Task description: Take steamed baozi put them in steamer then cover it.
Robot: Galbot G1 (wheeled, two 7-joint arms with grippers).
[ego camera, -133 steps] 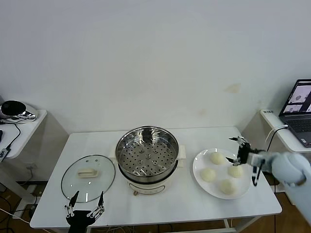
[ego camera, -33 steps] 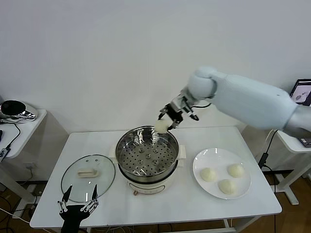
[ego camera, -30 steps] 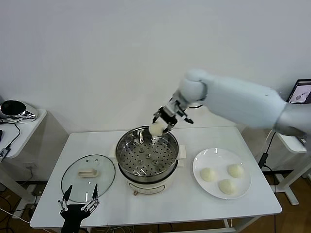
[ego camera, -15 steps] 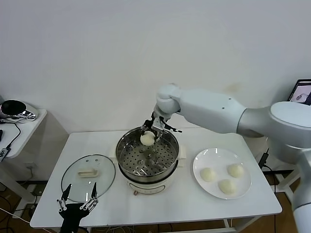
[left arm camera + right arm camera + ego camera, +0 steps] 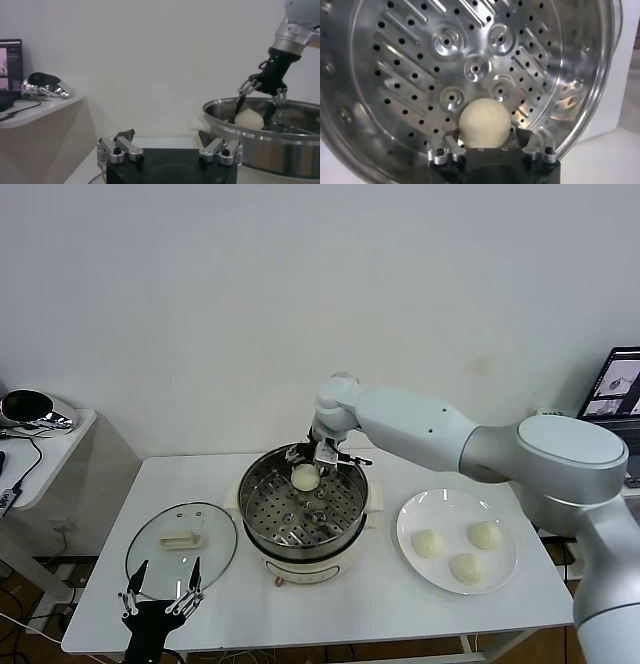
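Observation:
The steamer [image 5: 262, 536] stands mid-table with its perforated tray [image 5: 285, 512] showing. My right gripper [image 5: 320, 459] hangs over the tray's far side, opening around one baozi [image 5: 305, 477] resting on the tray. In the right wrist view the baozi [image 5: 484, 122] sits between the fingers on the tray [image 5: 470, 65]. Three baozi [image 5: 466, 568] lie on the white plate [image 5: 418, 509] at the right. The cover [image 5: 205, 562] lies flat on the table left of the steamer. My left gripper [image 5: 160, 612] is open and empty at the table's front left edge.
A low side table at the far left holds a shiny black object [image 5: 30, 409]. A laptop [image 5: 612, 384] sits on a stand at the far right. The left wrist view shows the steamer [image 5: 270, 142] and the right gripper [image 5: 261, 95] beyond my left gripper [image 5: 166, 136].
My right gripper took one baozi from the plate, carried it left over the steamer and lowered it onto the tray. The left arm barely moved.

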